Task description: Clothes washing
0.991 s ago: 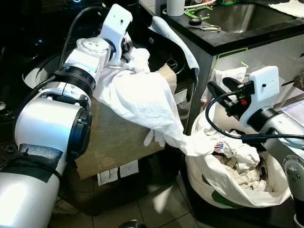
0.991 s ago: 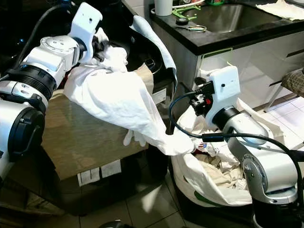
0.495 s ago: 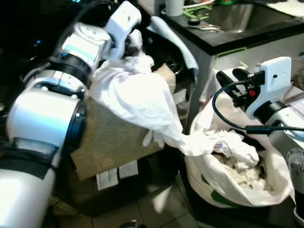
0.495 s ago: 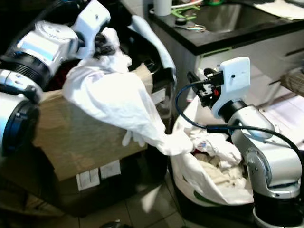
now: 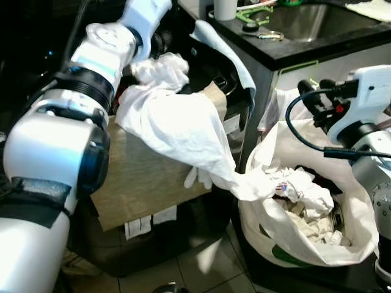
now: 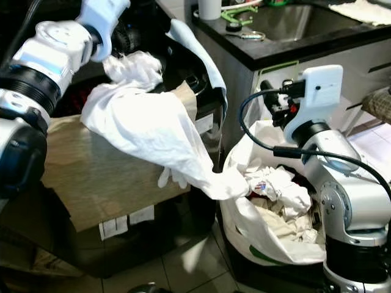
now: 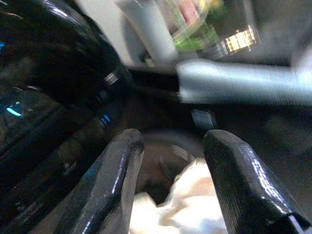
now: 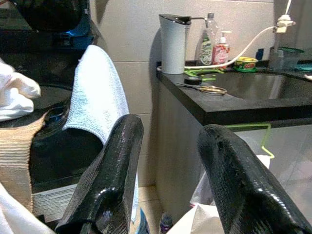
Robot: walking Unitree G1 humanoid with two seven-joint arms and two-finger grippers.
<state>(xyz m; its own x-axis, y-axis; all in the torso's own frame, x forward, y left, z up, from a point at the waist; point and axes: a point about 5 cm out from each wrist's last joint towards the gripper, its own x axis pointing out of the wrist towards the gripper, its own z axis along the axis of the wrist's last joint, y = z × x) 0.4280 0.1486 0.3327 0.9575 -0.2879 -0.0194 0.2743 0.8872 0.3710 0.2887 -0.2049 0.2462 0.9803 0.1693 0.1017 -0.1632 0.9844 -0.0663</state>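
White garment (image 5: 183, 131) drapes from the upper left of the frame down to centre right, its bunched top end (image 5: 162, 68) sitting just below the left gripper (image 7: 170, 161), whose two black fingers (image 7: 114, 180) are spread apart with only the crumpled cloth showing beneath the gap, not pinched between them. That gripper reaches toward the dark opening of the washing machine (image 5: 208, 67) at top centre. From there the garment falls across a brown cardboard panel (image 5: 143, 183) in the left middle and trails its far end into the white laundry bag (image 5: 269, 238) at lower right, which is stuffed with more crumpled clothes (image 5: 305, 201). Over on the right edge, the right gripper (image 8: 168, 165) hovers above the bag with its fingers (image 8: 117, 161) parted and nothing between them. A pale blue towel (image 5: 229, 52) hangs over the machine's front edge at top centre. Behind, at upper right, a black countertop (image 5: 317, 46) carries a steel sink (image 5: 305, 21), a white cylindrical container (image 8: 174, 43), bottles (image 8: 214, 46) and a pair of scissors (image 5: 264, 35).
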